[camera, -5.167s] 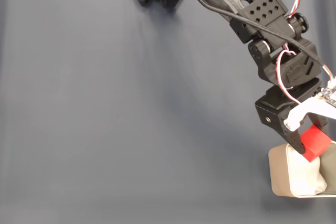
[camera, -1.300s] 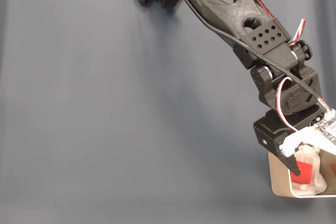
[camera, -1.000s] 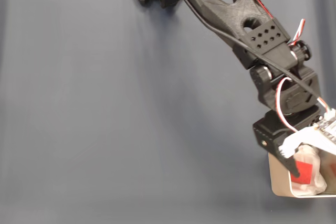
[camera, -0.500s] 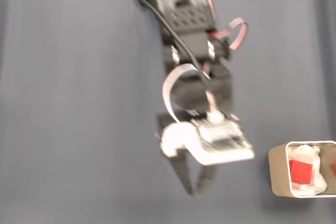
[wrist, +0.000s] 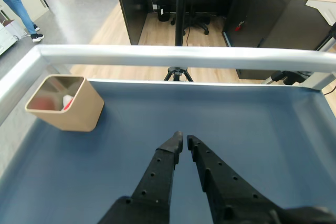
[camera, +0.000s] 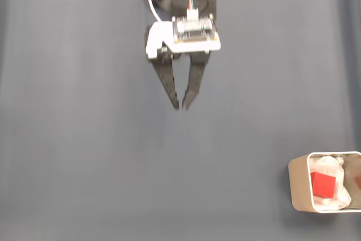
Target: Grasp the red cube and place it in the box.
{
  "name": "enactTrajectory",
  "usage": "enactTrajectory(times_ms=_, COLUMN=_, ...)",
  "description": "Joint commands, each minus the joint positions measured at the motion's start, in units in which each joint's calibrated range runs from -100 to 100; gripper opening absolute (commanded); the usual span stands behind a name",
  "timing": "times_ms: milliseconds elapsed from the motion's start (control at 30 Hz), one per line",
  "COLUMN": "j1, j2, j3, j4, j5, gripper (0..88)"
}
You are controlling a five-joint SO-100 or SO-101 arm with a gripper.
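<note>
The red cube (camera: 323, 184) lies inside the box (camera: 299, 187), at about four o'clock from the end effector (camera: 181, 105) in the fixed view and well apart. The end effector's fingers are nearly closed, holding nothing.

One red cube (camera: 323, 184) is counted, seen in the fixed view well off to the lower right of the claw. One box (camera: 298, 183) is counted there too, the cube lying inside it on one bunch of white lining (camera: 337, 193); in the wrist view that box (wrist: 68, 115) is found up and to the left of the claw. One claw (camera: 181, 105) with two fingers is counted, above one dark blue mat (camera: 79, 139).
</note>
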Motion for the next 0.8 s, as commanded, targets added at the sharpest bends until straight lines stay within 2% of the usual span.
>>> enactTrajectory(times_ms=0, j1=-0.36, j2=-13.19, j3=12.69, j4=-1.36, j5=-0.20, gripper=0.0)
enactTrajectory(times_ms=200, j1=0.78, j2=-31.13, j3=33.40, j4=0.20, j5=-1.07, gripper=0.0)
enactTrajectory(times_ms=400, j1=2.56, j2=-46.98, j3=48.82, j4=8.32, j5=-1.07, gripper=0.0)
enactTrajectory(times_ms=767, j1=1.99, j2=-48.02, j3=49.37, j4=33.15, j5=-2.15, gripper=0.0)
